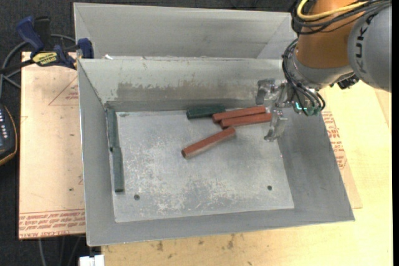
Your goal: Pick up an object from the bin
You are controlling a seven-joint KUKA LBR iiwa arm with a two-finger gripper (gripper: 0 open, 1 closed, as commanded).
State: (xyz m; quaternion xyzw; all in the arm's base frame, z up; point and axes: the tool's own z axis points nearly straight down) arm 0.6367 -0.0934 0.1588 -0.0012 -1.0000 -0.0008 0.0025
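The arm (pixel 340 40) reaches over the bin's (pixel 187 34) right wall — end effector (pixel 274 129) pointing down, low near its back right corner.

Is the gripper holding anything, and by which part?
It cannot be told. The gripper is at the right end of the upper red bar.

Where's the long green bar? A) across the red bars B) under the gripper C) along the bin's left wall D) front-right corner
C: the long green bar lies flat against the left wall of the bin, well apart from the red bars and the gripper at the right.
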